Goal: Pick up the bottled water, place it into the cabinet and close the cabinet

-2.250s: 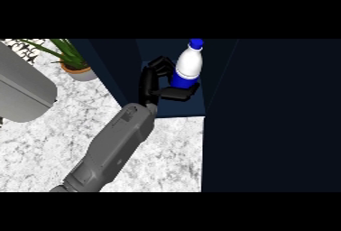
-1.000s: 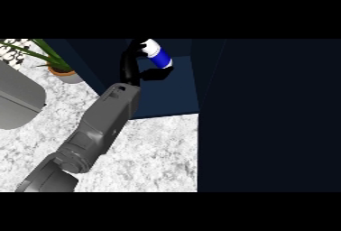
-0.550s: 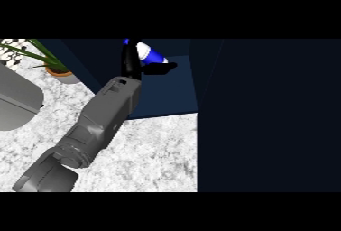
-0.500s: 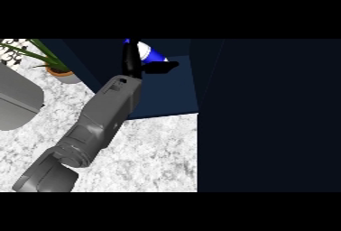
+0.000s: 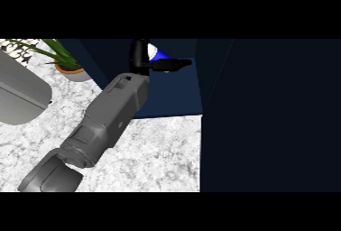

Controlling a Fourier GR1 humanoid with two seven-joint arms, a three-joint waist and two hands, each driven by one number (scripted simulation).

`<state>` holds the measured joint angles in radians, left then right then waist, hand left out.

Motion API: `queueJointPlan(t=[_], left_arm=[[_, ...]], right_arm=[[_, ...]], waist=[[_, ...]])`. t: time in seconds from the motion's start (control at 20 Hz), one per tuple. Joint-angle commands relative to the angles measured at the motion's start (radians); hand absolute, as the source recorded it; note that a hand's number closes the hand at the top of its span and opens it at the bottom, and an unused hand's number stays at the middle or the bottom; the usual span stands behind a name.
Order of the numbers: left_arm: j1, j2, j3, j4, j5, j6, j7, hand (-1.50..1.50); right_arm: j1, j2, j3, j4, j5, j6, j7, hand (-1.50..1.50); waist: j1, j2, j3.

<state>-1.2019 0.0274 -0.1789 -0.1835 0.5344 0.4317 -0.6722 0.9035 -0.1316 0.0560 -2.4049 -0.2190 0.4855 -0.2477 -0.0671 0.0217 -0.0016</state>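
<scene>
The bottled water (image 5: 155,53) shows only as a patch of white and blue label at the top of the view, inside the dark blue cabinet (image 5: 177,92). My left hand (image 5: 140,57) is open beside it. The fingers rise along its left side and the thumb (image 5: 174,64) crosses below it, so most of the bottle is hidden. The grey forearm (image 5: 110,117) runs up from the lower left across the counter and into the cabinet opening. My right hand does not show.
A large dark panel (image 5: 279,113), part of the cabinet, fills the right half of the view. On the white marble counter (image 5: 149,153), a potted plant (image 5: 65,61) stands at the upper left. A grey rounded object (image 5: 20,99) lies at the left edge.
The left hand has carried the bottle up and deeper into the cabinet since the earliest frame. Over the last half second it has barely moved.
</scene>
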Motion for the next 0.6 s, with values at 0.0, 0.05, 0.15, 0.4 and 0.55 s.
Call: queueJointPlan(t=[0.0, 0.05, 0.15, 0.4, 0.55], left_arm=[[0.024, -0.016, 0.012, -0.012, -0.002, -0.064, -0.034, -1.50], [0.004, -0.025, 0.019, -0.019, 0.001, -0.036, -0.016, -1.50], [0.049, -0.012, 0.016, -0.038, 0.005, -0.059, -0.022, -1.50], [0.070, -0.024, -0.010, -0.135, 0.012, -0.023, 0.021, -1.50], [0.216, -0.027, -0.113, -0.270, 0.074, -0.048, 0.021, -1.50]], right_arm=[[0.024, 0.008, 0.001, -0.093, -0.069, -0.017, 0.054, -1.50], [0.097, -0.001, -0.012, -0.103, -0.083, 0.027, 0.005, -1.50], [0.127, 0.029, 0.031, -0.135, -0.035, 0.000, 0.030, -1.50], [0.120, 0.011, -0.002, -0.128, -0.075, 0.001, 0.033, -1.50], [0.057, 0.035, 0.054, -0.126, -0.022, -0.054, 0.094, -1.50]], waist=[[0.024, -0.010, 0.001], [0.018, -0.016, 0.001], [0.028, -0.018, 0.001], [0.048, -0.027, 0.001], [0.044, -0.027, 0.001]])
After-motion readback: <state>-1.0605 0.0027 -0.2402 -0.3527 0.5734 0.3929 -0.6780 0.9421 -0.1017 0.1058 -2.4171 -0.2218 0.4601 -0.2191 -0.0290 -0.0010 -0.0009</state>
